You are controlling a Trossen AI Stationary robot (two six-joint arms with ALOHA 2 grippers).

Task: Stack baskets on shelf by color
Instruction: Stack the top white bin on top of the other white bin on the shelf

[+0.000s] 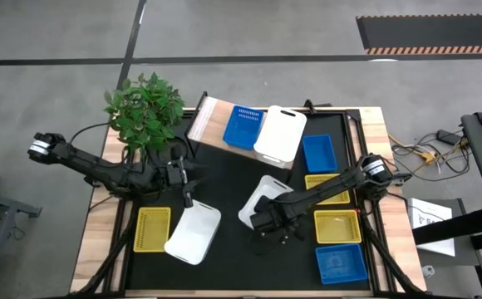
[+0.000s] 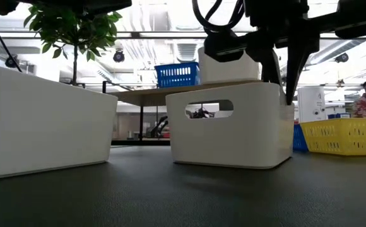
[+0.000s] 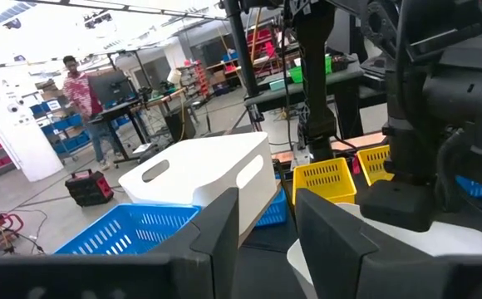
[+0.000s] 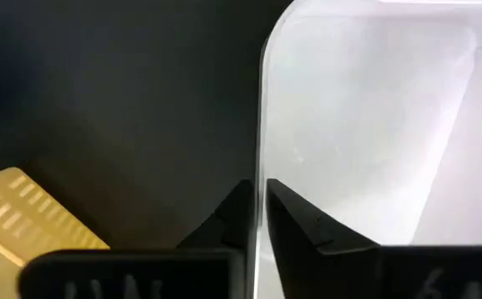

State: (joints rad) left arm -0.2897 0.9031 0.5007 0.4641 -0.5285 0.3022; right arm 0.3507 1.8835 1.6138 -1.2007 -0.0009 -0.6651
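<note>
Baskets of shallow rounded-corner plastic lie across the black-topped counter with its wooden rim. At about 12 o'clock from the counter's middle, the light-brown wood-grain shelf carries a blue slatted basket and, touching it on its 3 o'clock side, a white basket standing open side up. Just beside that one at 3 o'clock, a solid blue basket sits on the counter. Below it, toward 6 o'clock, run a yellow slatted basket, partly under the right arm, a second yellow basket and another blue basket. At 7 o'clock a third yellow basket lies just beside a tilted white basket.

Near the counter's middle stands a further white basket. The right gripper has its two dark fingers clamped on this basket's rim, one finger outside the wall and one inside, as the right wrist view shows. In the low view the same basket stands flat on the counter with the arm coming down at its 3 o'clock end.

The left gripper hangs at 9 o'clock from the middle, over the upper edge of the tilted white basket, its fingers apart with nothing between them. A green potted plant stands at the counter's 10 o'clock corner.
</note>
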